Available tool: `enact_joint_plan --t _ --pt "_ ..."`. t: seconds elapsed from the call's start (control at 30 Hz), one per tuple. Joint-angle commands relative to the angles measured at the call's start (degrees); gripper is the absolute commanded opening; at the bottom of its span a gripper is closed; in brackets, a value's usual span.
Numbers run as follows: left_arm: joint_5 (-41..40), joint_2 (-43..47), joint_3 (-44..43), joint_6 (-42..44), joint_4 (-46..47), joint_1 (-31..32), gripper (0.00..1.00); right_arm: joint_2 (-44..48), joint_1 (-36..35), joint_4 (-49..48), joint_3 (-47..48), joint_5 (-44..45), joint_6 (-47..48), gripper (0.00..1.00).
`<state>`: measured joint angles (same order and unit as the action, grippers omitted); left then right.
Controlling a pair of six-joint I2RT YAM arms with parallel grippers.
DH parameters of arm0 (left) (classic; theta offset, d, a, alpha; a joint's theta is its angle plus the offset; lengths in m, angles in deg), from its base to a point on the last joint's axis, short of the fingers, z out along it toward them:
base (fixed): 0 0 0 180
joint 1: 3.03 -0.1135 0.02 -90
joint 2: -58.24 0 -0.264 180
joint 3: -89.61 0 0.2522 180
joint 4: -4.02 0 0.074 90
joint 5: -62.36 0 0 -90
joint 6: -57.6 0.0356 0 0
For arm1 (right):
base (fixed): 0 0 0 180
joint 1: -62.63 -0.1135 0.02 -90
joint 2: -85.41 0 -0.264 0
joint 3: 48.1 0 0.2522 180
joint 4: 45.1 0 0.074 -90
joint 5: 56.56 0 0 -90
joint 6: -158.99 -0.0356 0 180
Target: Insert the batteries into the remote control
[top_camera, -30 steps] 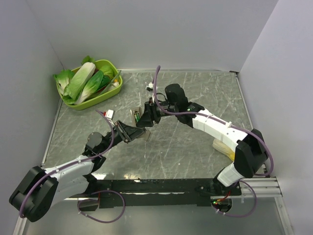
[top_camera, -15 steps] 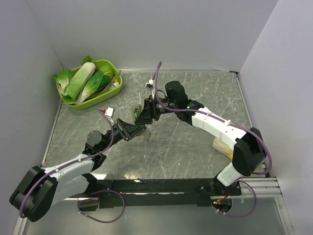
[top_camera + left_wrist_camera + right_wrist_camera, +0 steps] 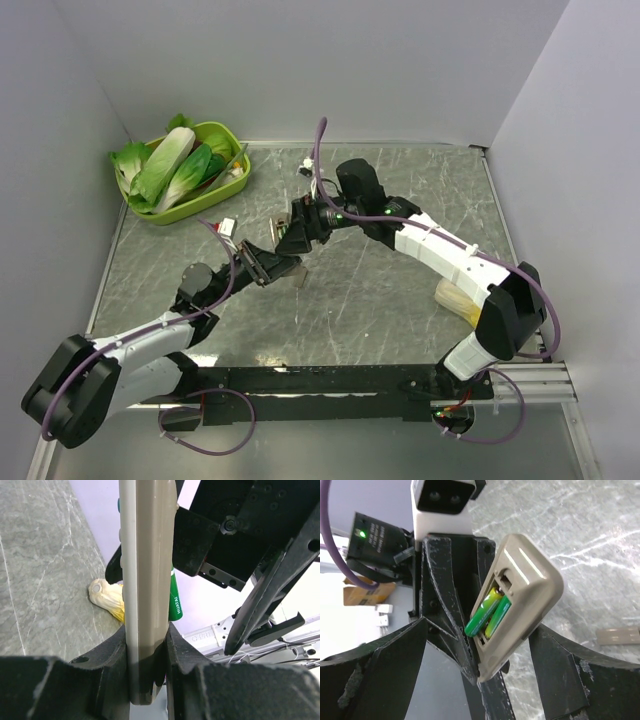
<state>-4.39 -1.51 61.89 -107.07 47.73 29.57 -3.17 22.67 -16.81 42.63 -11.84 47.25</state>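
My left gripper (image 3: 147,665) is shut on the remote control (image 3: 147,580) and holds it off the table, its grey-brown back towards the right wrist camera. The battery compartment is uncovered. Two green batteries are in it: one (image 3: 499,616) lies in its slot, the other (image 3: 481,614) sits tilted with its lower end sticking out past the edge. That end also shows as a green tip (image 3: 173,600) beside the remote. My right gripper (image 3: 477,630) is open, its fingers (image 3: 380,670) spread wide on either side of the remote's end and touching nothing. From above, the right gripper (image 3: 298,230) meets the left gripper (image 3: 265,262) at mid-table.
A green tray (image 3: 236,184) of leafy vegetables stands at the back left corner. A cream-yellow lump (image 3: 455,300) lies near the right arm's base. A small flat grey piece (image 3: 617,635) lies on the marble table. Walls close in the back and both sides.
My right gripper's jaws have opened wide around the remote's end, letting go of the battery. Both grippers shifted slightly towards the back; the left still holds the remote.
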Motion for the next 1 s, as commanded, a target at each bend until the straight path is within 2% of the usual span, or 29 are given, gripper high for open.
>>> enact_joint_plan --t 0.0,0.13,0.3,0.43,0.63,0.7,0.8,0.93,0.97 --pt "0.48 -0.28 -0.2 -1.17 4.4 0.1 0.01 3.67 0.94 2.0 1.87 0.28 4.24 0.88" --pt "0.66 0.68 -0.11 -0.91 3.61 0.1 0.01 6.83 2.43 5.86 1.6 2.11 10.91 0.89" --pt "1.36 1.47 -0.28 -0.56 2.29 -0.08 0.01 11.13 2.87 13.06 3.62 8.44 26.81 0.92" --pt "2.42 0.86 -0.98 -0.47 2.38 -0.17 0.01 13.69 2.79 12.73 3.1 8.37 37.27 0.93" --pt "4.52 0.16 -1.95 -0.56 2.56 -0.17 0.01 14.92 1.48 7.28 0.64 3.97 46.41 0.77" --pt "5.23 0.24 -2.48 -0.3 2.03 -0.17 0.01 14.57 0.77 6.84 0.38 3.71 49.15 0.77" --pt "6.37 0.42 -3.71 0.49 0.36 -0.17 0.01 14.83 -0.9 4.29 -0.94 3.61 53.8 0.64" --pt "7.34 0.77 -4.15 0.67 -0.87 -0.17 0.01 13.87 -3.27 5.25 -0.24 4.58 57.85 0.61" --pt "7.34 0.77 -4.15 0.76 -1.05 -0.17 0.01 13.26 -3.62 6.12 0.02 5.19 58.56 0.56"
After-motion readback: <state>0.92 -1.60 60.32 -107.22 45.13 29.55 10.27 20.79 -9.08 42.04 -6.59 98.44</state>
